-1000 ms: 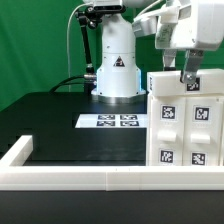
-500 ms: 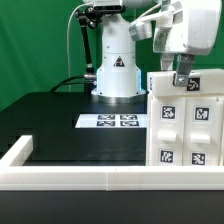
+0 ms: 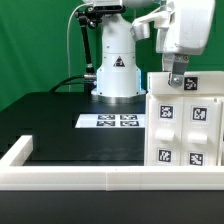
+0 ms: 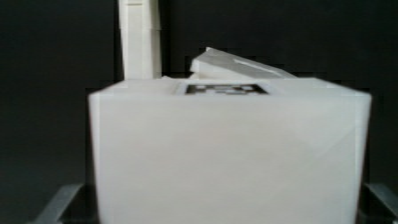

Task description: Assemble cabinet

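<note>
The white boxy cabinet stands at the exterior view's right, its front set with several black-and-white tags. My gripper hangs at its top edge, fingers pointing down. In the wrist view the cabinet's plain white face fills most of the picture, with one tag on the face beyond its far edge. A tilted white piece sticks up beyond that. My gripper is partly closed, with a dark finger showing outside each side of the box. It grips the cabinet's top.
The marker board lies on the black table in front of the robot's white base. A low white rim frames the table's near and left sides. A white upright strip stands beyond the cabinet.
My gripper has moved a little toward the exterior view's left and slightly down along the cabinet's top. The cabinet has shifted slightly to the left.
</note>
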